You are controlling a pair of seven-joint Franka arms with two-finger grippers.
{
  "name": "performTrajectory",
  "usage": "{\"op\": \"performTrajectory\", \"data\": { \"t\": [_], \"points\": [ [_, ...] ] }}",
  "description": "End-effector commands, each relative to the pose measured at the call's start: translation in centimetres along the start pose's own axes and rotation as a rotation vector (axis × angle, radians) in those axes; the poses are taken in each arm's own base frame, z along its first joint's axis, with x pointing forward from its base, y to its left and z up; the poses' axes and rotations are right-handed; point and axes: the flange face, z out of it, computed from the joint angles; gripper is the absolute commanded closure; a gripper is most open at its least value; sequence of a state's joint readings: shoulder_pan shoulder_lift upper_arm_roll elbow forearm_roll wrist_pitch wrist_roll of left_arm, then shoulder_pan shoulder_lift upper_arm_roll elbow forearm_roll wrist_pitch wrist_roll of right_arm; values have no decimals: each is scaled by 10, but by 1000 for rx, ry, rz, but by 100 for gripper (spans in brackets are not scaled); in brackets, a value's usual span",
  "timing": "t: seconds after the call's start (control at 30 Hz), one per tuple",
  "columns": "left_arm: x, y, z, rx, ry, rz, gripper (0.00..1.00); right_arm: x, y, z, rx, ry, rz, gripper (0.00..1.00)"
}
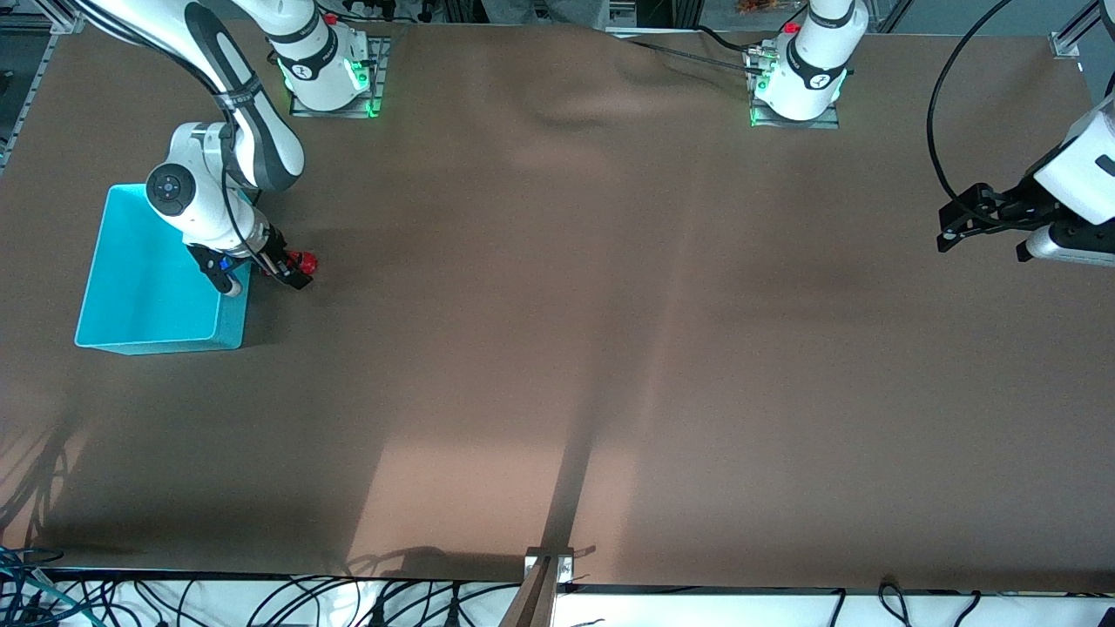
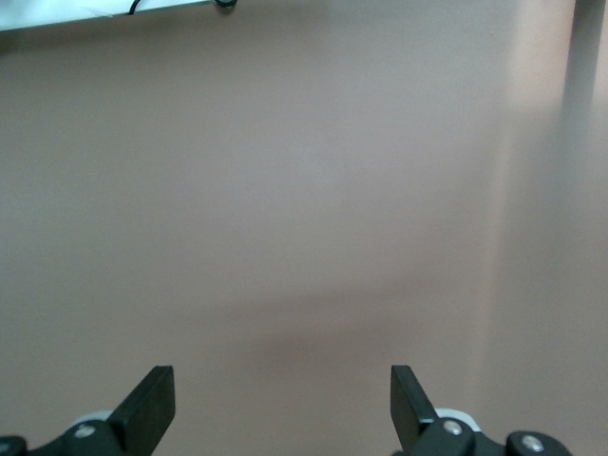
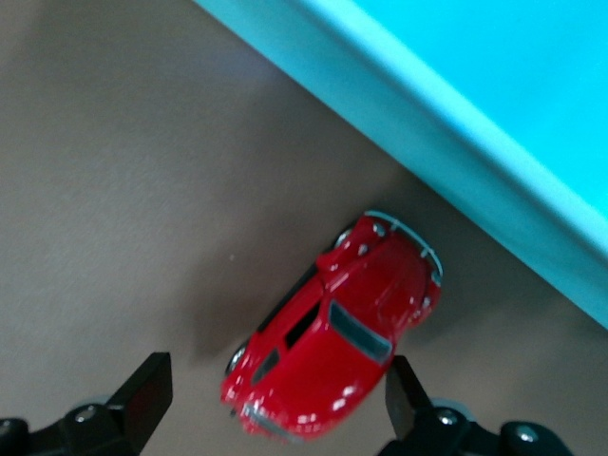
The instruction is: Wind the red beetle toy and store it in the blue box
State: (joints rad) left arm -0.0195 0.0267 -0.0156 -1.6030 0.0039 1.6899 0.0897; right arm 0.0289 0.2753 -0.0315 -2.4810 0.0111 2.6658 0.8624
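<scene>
Beetle (image 3: 334, 344): small, rigid, glossy, likely slippery; rolls. Grip flanks. Lies on counter (image 1: 557, 348), just beside box (image 1: 148, 279), at its 3 o'clock. Right gripper (image 3: 271, 404) jaws wide, astride, empty. Left gripper (image 2: 283, 404) waits, jaws wide, empty.

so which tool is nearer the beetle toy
Right. The right tool is open around the beetle toy, beside the blue box. The left tool waits open at the left arm's end of the table.

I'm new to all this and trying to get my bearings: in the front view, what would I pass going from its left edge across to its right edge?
blue box → right gripper, open, down around the red beetle toy → bare brown table → left gripper, open, waiting above the table.
</scene>
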Motion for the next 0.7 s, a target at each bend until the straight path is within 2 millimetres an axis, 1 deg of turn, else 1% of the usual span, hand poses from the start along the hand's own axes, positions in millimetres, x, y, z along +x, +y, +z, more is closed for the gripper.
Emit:
{"op": "performTrajectory", "data": {
  "t": [0.0,0.07,0.1,0.17,0.2,0.27,0.3,0.37,0.5,0.6,0.67],
  "points": [
    [-4,2,-10,-9,25,4,0,0,-1,-6,9,8,0,0],
    [-4,3,-10,-12,25,2,0,0,-1,-6,9,8,-11,10],
    [-3,4,-11,-12,25,1,0,0,-1,-6,8,7,-20,18],
    [-2,3,-15,-12,30,-17,0,0,0,-6,1,3,-55,42],
    [-3,3,-17,-12,28,-24,0,0,1,-6,-3,-1,-66,51],
    [-5,5,-14,-15,1,-26,0,0,1,-5,-8,-7,-87,65],
    [-7,6,-14,-16,-13,-26,0,0,1,-5,-8,-7,-93,70],
    [-11,7,-11,-18,-45,-25,0,-1,1,-5,-9,-8,-98,75],
    [-13,3,-8,-12,-70,-29,0,1,-1,-9,-9,-6,-109,92],
    [-13,-2,-4,-11,-78,-36,0,3,-7,-18,-20,-17,-119,95],
    [-11,-3,0,-12,-86,-38,0,4,-13,-29,-32,-29,-124,95]
  ]
}}
